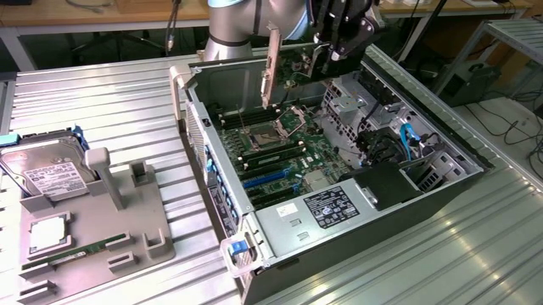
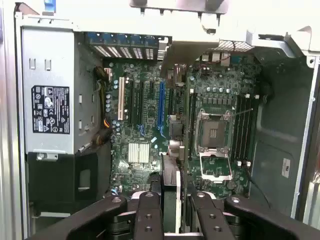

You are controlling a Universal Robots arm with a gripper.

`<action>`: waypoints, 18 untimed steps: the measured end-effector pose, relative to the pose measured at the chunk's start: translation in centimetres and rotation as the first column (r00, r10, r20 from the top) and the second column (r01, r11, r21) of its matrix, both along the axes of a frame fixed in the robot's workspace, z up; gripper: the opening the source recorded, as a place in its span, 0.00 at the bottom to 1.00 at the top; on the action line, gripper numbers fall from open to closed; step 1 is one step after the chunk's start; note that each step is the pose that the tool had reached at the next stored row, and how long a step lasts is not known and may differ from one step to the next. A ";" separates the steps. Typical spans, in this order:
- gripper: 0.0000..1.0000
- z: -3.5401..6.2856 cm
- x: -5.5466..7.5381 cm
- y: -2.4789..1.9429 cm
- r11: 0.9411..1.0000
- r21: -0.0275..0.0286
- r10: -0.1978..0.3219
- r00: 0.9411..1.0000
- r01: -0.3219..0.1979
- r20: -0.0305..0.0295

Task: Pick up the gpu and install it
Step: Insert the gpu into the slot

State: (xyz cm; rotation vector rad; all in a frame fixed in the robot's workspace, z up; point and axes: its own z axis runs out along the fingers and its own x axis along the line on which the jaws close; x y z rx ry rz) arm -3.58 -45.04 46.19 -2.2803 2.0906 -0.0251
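The gpu (image 1: 273,67) is gripped edge-on by the fingers (image 2: 172,200), held above the open case (image 1: 441,184) at twelve o'clock. If it is tilted, the blue slot (image 2: 161,102) could be missed and the motherboard (image 2: 220,95) struck.

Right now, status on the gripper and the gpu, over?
Gripper shut on gpu, card edge-on, held above the open computer case. Not seated. Nothing between the card and the motherboard.
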 end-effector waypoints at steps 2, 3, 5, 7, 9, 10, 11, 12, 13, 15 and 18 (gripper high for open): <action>0.27 -1.56 -0.1 -0.06 0.996 0.003 0.093 0.996 -0.093 0.000; 0.27 -3.17 -0.1 -0.07 0.994 0.003 0.114 0.994 -0.114 -0.004; 0.27 -5.41 -0.2 -0.20 1.000 0.003 0.017 1.000 -0.017 -0.005; 0.27 -6.57 0.0 -0.20 1.000 0.003 -0.010 1.000 0.010 -0.019; 0.27 -7.34 0.0 -0.20 0.995 0.002 -0.100 0.995 0.100 -0.025; 0.27 -8.50 0.0 -0.20 0.993 0.006 -0.114 0.993 0.114 -0.032; 0.27 -8.70 0.0 -0.20 0.993 0.006 -0.115 0.993 0.115 -0.036; 0.27 -8.85 0.0 -0.20 0.993 0.005 -0.115 0.993 0.115 -0.038; 0.27 -9.05 0.0 -0.20 0.993 0.005 -0.116 0.993 0.116 -0.038; 0.27 -9.43 0.0 -0.20 0.993 0.005 -0.117 0.992 0.117 -0.038; 0.27 -9.96 -0.1 -0.20 0.993 0.006 -0.118 0.992 0.118 -0.036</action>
